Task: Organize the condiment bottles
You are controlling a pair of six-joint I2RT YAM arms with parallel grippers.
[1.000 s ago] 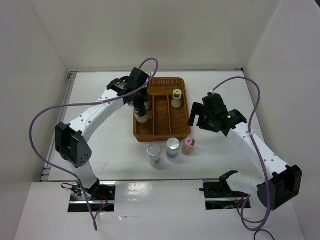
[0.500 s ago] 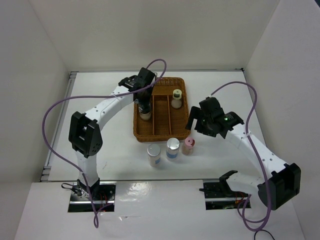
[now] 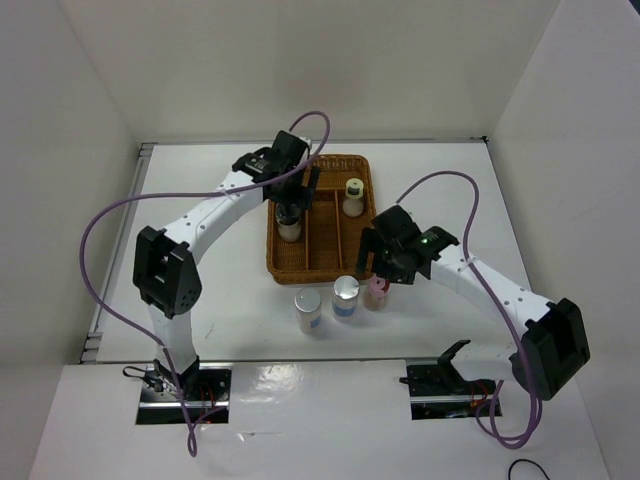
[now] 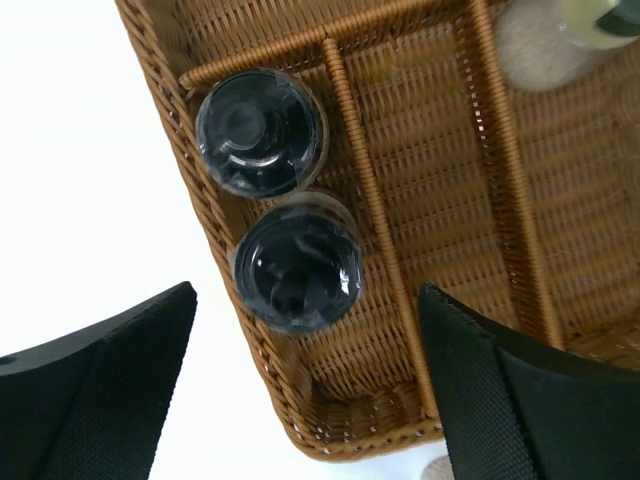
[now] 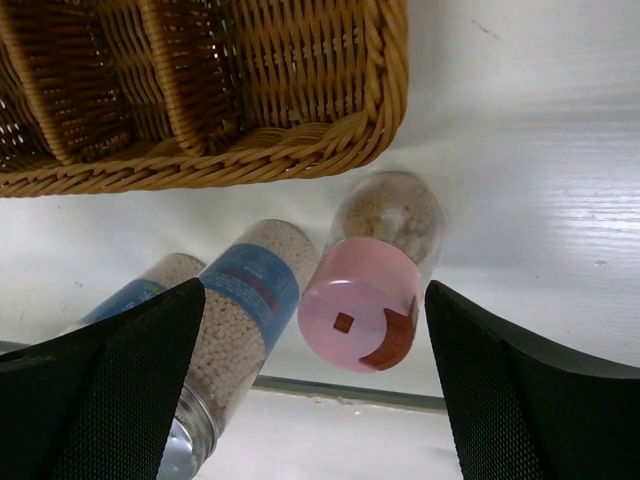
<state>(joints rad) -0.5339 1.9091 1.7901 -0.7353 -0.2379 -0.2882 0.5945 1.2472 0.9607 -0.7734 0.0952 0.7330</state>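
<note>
The left gripper point(image 4: 307, 290) hangs with jaws apart over the 9 o'clock compartment of the wicker tray point(image 4: 345, 445). There the far black-lidded bottle point(image 4: 262, 130) and the near black-lidded bottle point(image 4: 297, 268) stand upright and touching, hemmed between the outer wall and a divider. The right gripper point(image 5: 315, 290), jaws apart, straddles the upright pink-lidded bottle point(image 5: 365, 320) without contact just off the tray's 6 o'clock rim, with the blue-labelled bottle point(image 5: 240, 300) close at 9 o'clock and open table point(image 5: 520, 150) at 3.

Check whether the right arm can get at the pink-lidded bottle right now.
Probably yes: the right pincer hangs open directly over the pink-lidded bottle, with nothing covering it. The blue-labelled bottle beside it may crowd one finger.
</note>
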